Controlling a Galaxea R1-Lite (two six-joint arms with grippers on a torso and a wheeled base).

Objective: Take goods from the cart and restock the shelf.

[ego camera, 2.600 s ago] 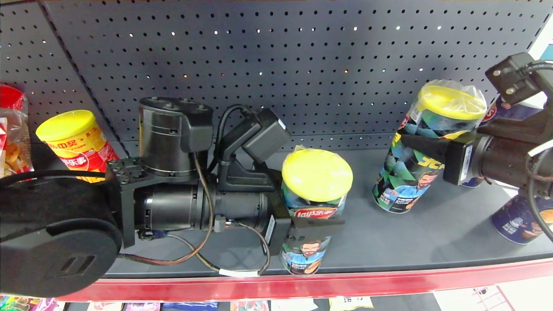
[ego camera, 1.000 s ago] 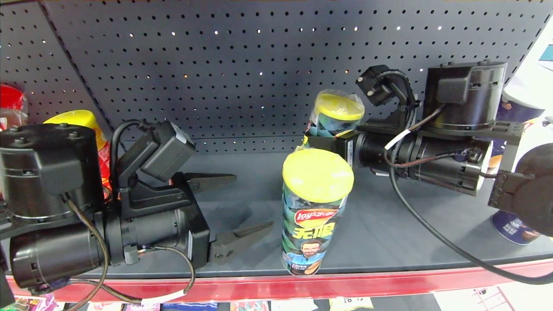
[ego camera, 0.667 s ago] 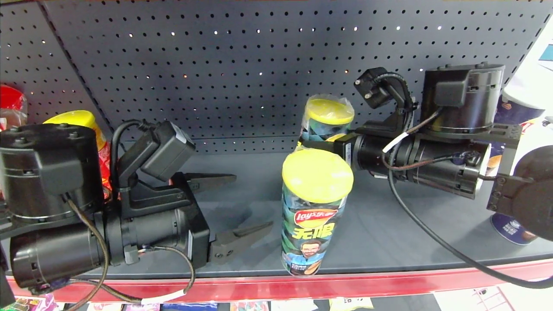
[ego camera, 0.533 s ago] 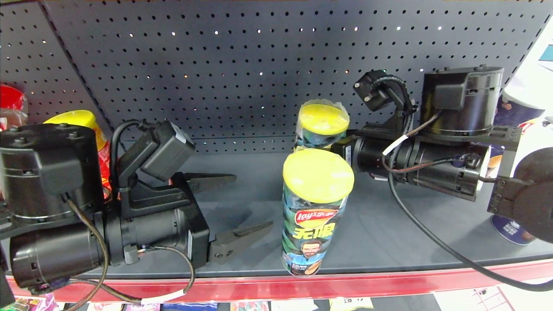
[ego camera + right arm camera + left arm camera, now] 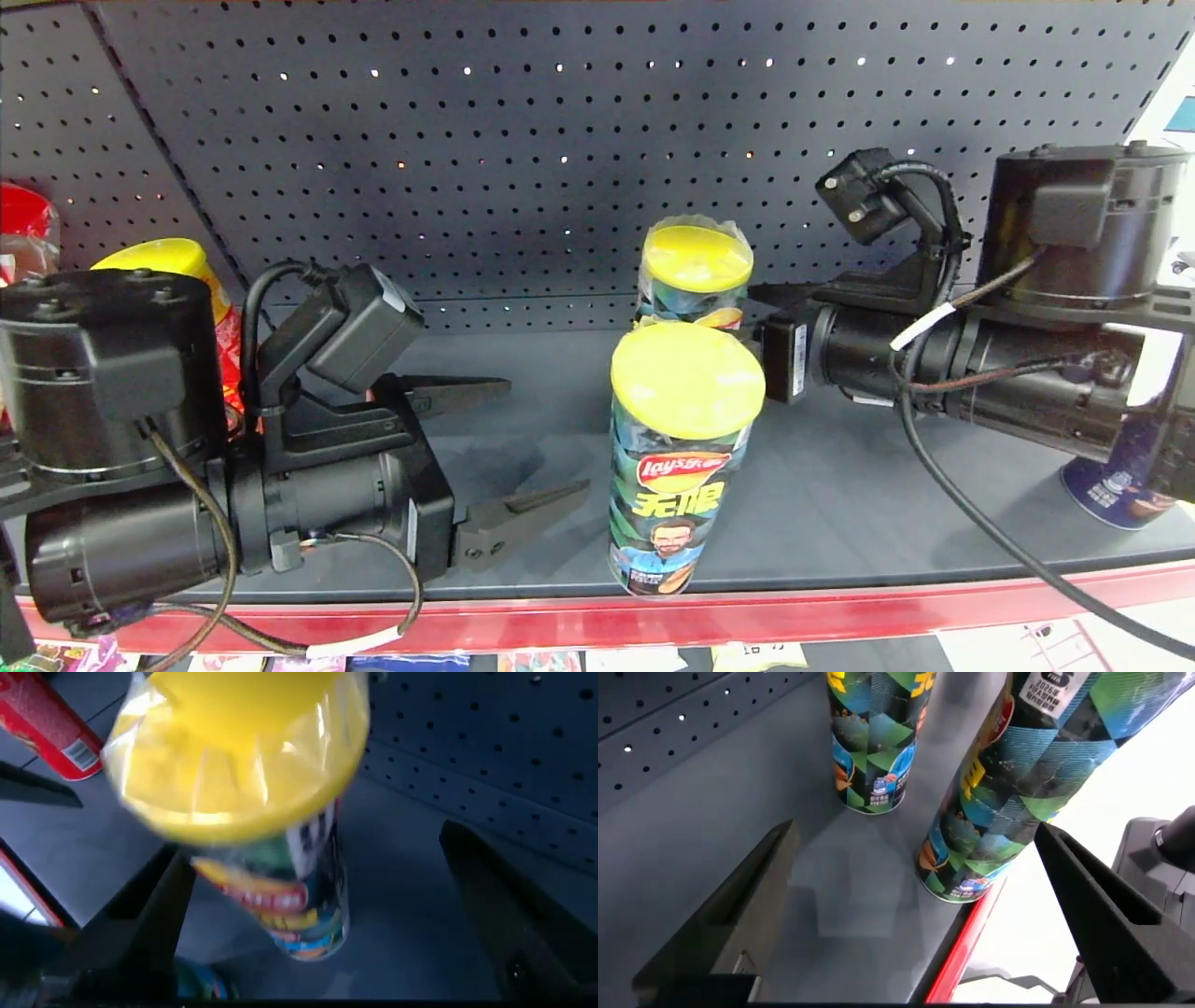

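Note:
Two yellow-lidded chip cans stand upright on the grey shelf (image 5: 840, 504). The front can (image 5: 686, 467) is near the red edge, and the plastic-wrapped back can (image 5: 695, 271) is close behind it by the pegboard. My left gripper (image 5: 549, 432) is open, left of the front can and apart from it. In the left wrist view both cans, front (image 5: 1008, 793) and back (image 5: 868, 756), lie beyond the spread left gripper (image 5: 915, 831). My right gripper (image 5: 761, 317) is open, just right of the back can. The right wrist view has that can (image 5: 299, 896) between the wide fingers (image 5: 505, 915).
A red can with a yellow lid (image 5: 187, 266) and a snack bag (image 5: 19, 243) sit at the far left. Dark blue cans (image 5: 1111, 490) stand at the right. The pegboard back wall (image 5: 560, 140) is close behind. The shelf's red front lip (image 5: 653, 618) runs below.
The left gripper let go of the front can and drew back left. The right gripper carried the wrapped can leftwards behind the front can, set it down, opened and pulled back right.

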